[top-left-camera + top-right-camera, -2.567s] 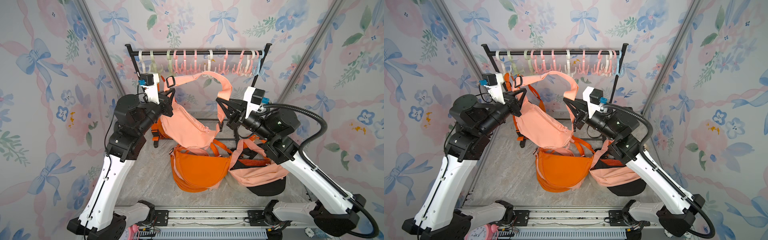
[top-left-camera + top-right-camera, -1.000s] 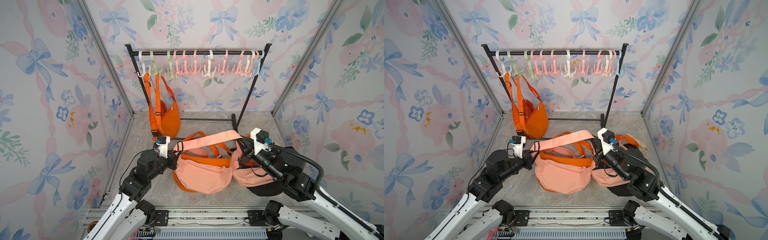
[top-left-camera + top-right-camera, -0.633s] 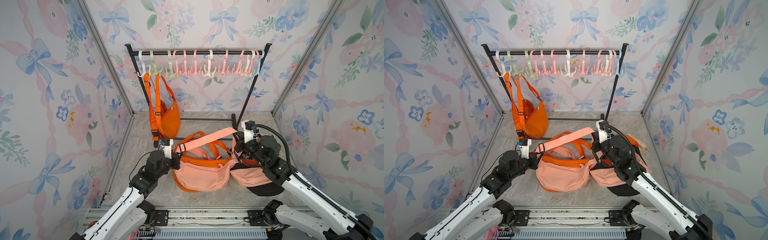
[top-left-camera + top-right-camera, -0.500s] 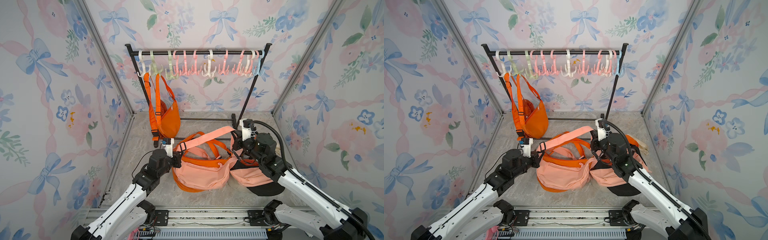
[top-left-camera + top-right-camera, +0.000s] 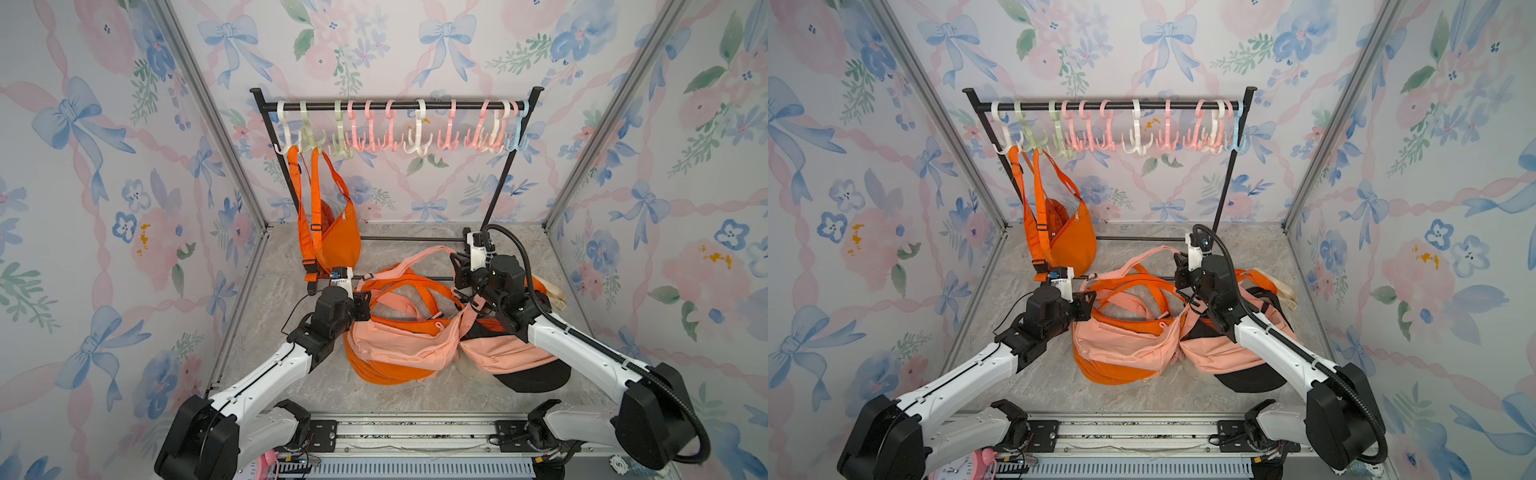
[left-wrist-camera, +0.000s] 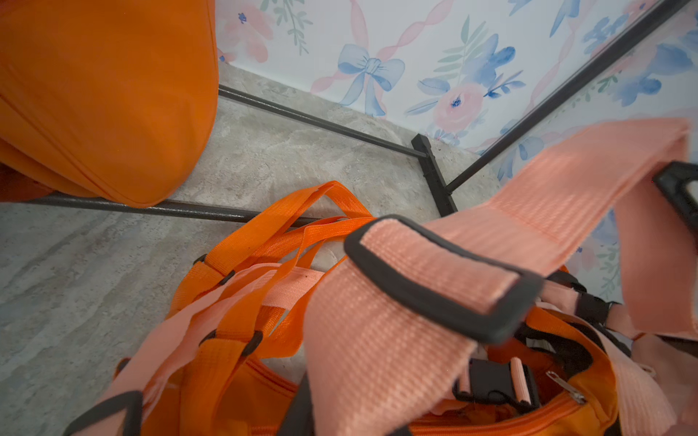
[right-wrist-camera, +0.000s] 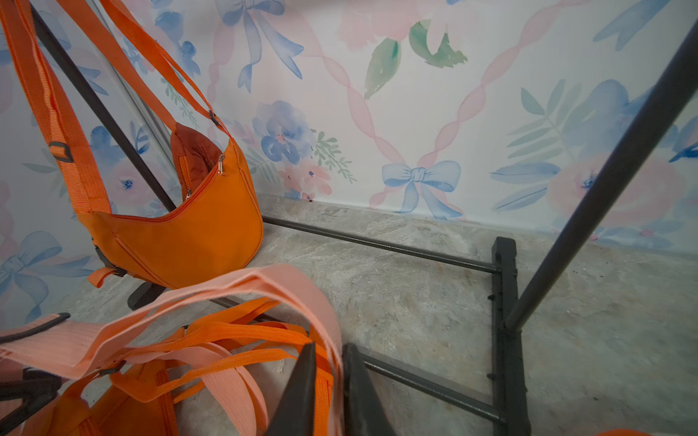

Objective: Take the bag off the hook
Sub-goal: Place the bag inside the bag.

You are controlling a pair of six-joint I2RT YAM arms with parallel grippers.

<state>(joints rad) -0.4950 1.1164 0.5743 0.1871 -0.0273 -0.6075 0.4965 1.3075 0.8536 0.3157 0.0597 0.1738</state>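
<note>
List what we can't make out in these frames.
- Left gripper grip: in the left wrist view, the blurred peach strap fills the foreground. It is too small in a top view.
- Right gripper: in the right wrist view, the strap passes between its fingers and the bottom edge cuts them off. Clamped or loose is unclear.
- Black bag: in both top views, mostly under a peach bag and the right arm.
- Hook prongs carrying the orange bag: too small in both top views.

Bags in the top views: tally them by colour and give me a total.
Orange bags: 2, one hanging from the hooks, one at the pile's bottom
Peach bags: 2
Black bag: 1, mostly covered
Total: 5; a cream strap at the pile's edge may belong to a sixth.
</note>
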